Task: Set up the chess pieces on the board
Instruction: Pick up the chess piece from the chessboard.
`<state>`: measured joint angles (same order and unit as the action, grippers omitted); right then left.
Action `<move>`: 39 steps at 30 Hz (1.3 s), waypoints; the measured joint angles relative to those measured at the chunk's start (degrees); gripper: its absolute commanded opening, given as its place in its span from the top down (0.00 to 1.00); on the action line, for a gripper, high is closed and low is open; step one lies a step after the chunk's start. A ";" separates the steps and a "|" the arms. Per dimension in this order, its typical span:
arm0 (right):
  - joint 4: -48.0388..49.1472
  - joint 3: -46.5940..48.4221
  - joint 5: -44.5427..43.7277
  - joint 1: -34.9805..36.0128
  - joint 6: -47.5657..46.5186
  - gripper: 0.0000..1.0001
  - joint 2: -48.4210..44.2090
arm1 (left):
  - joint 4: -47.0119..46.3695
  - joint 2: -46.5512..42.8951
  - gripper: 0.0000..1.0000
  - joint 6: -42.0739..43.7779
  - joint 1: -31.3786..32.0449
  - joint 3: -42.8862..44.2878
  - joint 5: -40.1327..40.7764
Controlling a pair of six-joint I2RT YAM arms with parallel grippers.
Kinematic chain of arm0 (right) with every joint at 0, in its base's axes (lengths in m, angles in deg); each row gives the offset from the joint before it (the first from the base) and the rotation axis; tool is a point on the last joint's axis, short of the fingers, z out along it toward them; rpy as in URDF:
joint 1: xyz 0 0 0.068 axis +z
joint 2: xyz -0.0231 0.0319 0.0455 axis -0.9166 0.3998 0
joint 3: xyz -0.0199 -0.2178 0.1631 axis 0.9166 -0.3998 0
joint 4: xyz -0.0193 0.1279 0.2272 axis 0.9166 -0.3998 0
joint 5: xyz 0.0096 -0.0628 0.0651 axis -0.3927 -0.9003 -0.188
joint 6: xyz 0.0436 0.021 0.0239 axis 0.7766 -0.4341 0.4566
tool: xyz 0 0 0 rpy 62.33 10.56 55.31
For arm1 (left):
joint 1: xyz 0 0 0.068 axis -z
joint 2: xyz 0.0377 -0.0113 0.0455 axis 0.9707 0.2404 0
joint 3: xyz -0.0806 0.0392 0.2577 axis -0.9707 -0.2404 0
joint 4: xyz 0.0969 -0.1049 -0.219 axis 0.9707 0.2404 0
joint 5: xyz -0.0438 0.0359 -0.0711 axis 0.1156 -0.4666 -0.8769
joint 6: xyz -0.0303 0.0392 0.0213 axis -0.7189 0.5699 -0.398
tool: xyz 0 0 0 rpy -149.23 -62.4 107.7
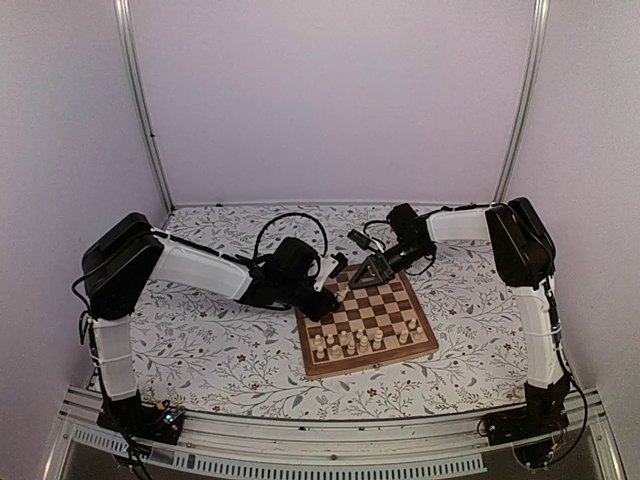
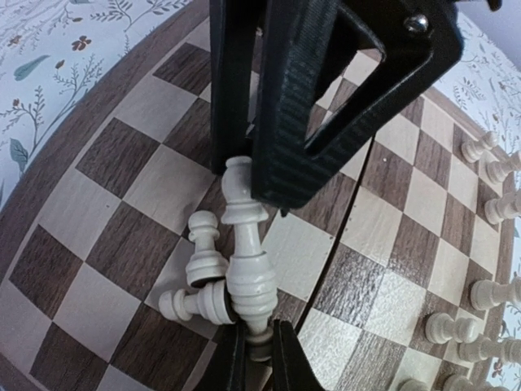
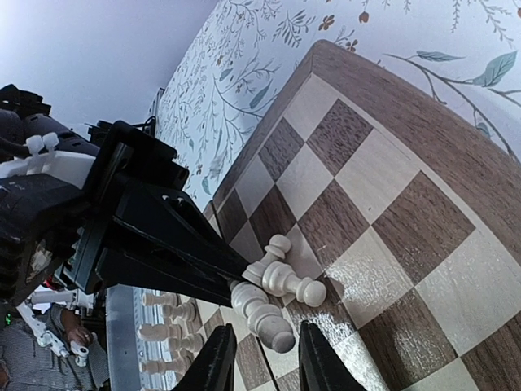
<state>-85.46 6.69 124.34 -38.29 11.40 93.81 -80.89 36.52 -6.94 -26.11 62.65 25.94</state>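
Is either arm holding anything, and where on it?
Left jaws clamp a pale chess piece by its base end; right jaws at its head, grip unclear.

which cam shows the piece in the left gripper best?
Left wrist. The cream piece sits centre frame, close up, pinched in the left gripper, its turned profile clear. Right wrist shows it smaller, low in frame, beside other lying pieces. Top external: too small to make out.
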 measured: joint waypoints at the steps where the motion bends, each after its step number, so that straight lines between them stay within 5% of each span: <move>1: -0.04 0.00 0.28 0.04 -0.02 0.75 0.02 | 0.00 0.00 1.00 0.02 0.00 0.00 0.00; 21: -0.46 1.81 3.54 0.15 0.26 0.69 0.92 | -0.17 0.00 1.00 0.00 0.00 0.04 -0.68; 26: -0.44 1.81 3.74 0.28 0.28 0.75 1.22 | -0.17 0.00 1.00 0.00 0.00 0.22 -1.11; 30: -0.39 1.84 3.76 0.35 0.31 0.92 1.51 | -0.13 0.00 1.00 0.00 0.00 0.39 -1.51; 39: -0.52 2.97 2.78 0.11 -0.31 0.94 1.51 | 1.57 0.00 1.00 0.02 -0.15 1.44 -1.44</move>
<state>-85.99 9.66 127.11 -38.18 11.09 95.32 -79.31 36.52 -6.92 -26.27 64.10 24.50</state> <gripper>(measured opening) 0.103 0.100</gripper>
